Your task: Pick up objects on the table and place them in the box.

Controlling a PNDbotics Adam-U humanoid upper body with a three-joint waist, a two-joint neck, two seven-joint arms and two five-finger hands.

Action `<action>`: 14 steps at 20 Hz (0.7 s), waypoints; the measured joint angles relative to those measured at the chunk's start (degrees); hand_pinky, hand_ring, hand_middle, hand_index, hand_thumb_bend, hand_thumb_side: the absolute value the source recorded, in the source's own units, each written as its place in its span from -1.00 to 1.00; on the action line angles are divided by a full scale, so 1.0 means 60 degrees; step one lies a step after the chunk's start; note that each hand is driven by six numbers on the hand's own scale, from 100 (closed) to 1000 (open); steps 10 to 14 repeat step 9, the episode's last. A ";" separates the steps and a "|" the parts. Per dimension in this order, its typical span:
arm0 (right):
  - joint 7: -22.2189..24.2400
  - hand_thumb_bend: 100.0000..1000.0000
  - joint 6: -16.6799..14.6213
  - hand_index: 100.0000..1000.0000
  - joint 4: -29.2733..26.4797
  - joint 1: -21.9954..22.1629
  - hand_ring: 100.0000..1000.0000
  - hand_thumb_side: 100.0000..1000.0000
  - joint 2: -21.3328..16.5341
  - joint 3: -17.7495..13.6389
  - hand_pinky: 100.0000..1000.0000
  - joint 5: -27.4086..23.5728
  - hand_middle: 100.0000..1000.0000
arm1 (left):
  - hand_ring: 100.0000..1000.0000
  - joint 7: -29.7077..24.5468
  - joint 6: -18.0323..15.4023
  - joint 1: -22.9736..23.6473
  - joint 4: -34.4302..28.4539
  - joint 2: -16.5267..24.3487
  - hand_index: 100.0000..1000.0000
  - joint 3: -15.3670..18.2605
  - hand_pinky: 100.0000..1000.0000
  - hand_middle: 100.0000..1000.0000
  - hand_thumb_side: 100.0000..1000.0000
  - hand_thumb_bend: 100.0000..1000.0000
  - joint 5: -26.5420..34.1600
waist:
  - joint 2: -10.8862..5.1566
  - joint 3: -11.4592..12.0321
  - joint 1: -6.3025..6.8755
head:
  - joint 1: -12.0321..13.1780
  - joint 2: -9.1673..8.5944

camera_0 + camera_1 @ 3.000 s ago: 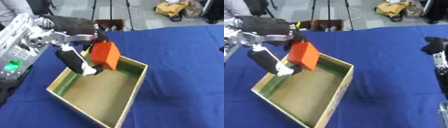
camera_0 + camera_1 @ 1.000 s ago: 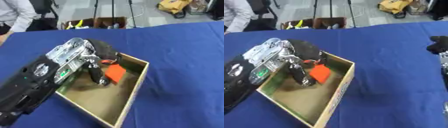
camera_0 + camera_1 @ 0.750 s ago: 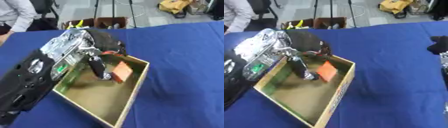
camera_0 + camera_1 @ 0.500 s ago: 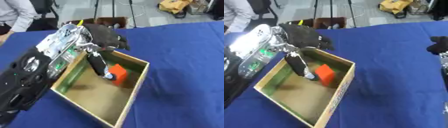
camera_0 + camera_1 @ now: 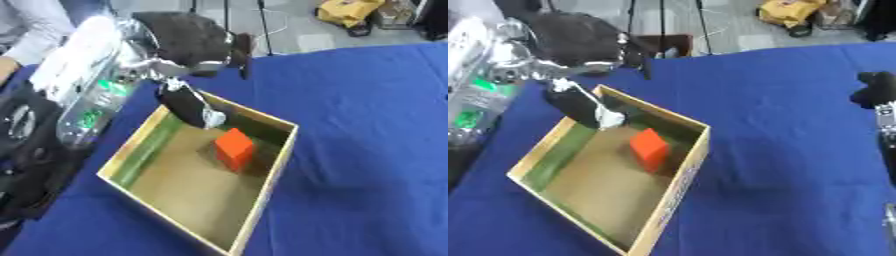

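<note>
— What's changed in the last second?

— My left hand (image 5: 188,102) has let go of the orange block (image 5: 234,148) and lifted off it. A second ago my fingers were wrapped around it inside the box (image 5: 278,160); now they hang straight and empty.

— So that one's placed?

— I judge so. The block rests on the box floor, toward the far corner.

— And relative to your hand?

— Just below and beside the fingertips, apart, no contact.

— Your right hand (image 5: 877,97)?

— Idle at the right edge; I cannot tell its fingers.
</note>
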 measured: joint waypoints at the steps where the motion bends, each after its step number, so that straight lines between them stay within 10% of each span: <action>1: -0.0005 -0.08 0.0000 0.42 -0.0001 -0.0002 0.21 1.00 0.0000 -0.0001 0.36 0.0000 -0.04 | 0.12 0.0653 0.0442 0.0114 -0.0249 0.0026 0.51 0.0171 -0.43 0.08 0.52 -1.00 0.0259 | 0.0000 0.0012 -0.0010 | -0.0011 0.0000; 9: -0.0125 -0.08 -0.0010 0.42 -0.0031 -0.0020 0.21 1.00 0.0004 -0.0058 0.35 0.0000 -0.04 | 0.05 0.5151 0.2555 0.1101 -0.1533 0.0038 0.50 0.1217 -0.47 -0.04 0.67 -1.00 0.3138 | 0.0000 0.0112 -0.0148 | -0.0104 0.0001; 14: -0.0125 -0.08 -0.0010 0.42 -0.0031 -0.0020 0.21 1.00 0.0004 -0.0058 0.35 0.0000 -0.04 | 0.05 0.5151 0.2555 0.1101 -0.1533 0.0038 0.50 0.1217 -0.47 -0.04 0.67 -1.00 0.3138 | 0.0000 0.0112 -0.0148 | -0.0104 0.0001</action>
